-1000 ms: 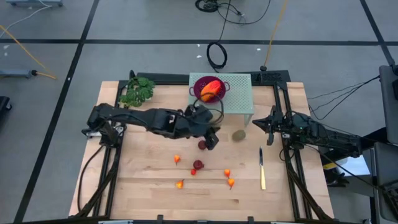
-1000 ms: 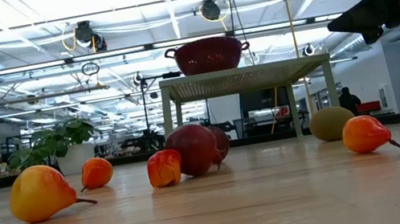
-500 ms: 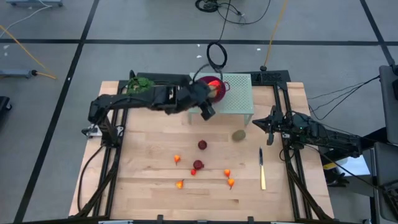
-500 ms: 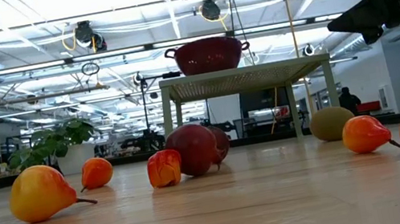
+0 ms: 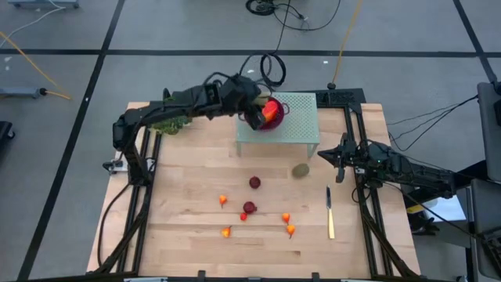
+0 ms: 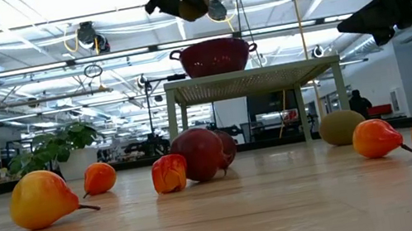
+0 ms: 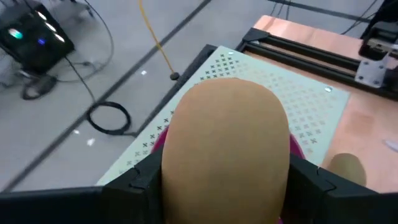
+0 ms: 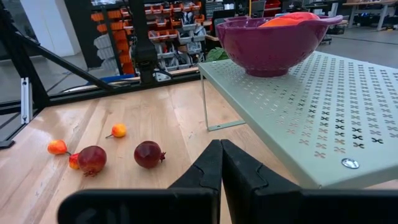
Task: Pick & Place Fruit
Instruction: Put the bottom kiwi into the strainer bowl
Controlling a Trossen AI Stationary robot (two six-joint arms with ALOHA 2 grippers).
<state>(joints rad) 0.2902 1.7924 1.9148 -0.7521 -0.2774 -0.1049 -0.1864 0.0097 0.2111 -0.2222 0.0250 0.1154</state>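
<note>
In the high view, an orange piece is seen already in the bowl (image 5: pixel 270 110) on the rack (image 5: pixel 301 121); an oval (image 5: pixel 300 170), two red balls (image 5: pixel 254 182) and orange bits are left on the bench (image 5: pixel 188 235). In the low view, the left gripper (image 6: pixel 185 1) is held above the bowl. In the left wrist view, a brownish oval (image 7: pixel 227 149) is clamped between its fingers. In the right wrist view, the right gripper (image 8: pixel 220 163), parked at the bench's right, is shown with fingers together.

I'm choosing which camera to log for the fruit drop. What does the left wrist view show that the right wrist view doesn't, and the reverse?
Only the left wrist view: the left gripper holding a brownish-green oval fruit above the shelf, and the black cable coil on the floor.

Only the right wrist view: the shut right gripper, two dark red balls and small orange-red pieces on the table.

Both: the perforated green shelf and the purple bowl.
</note>
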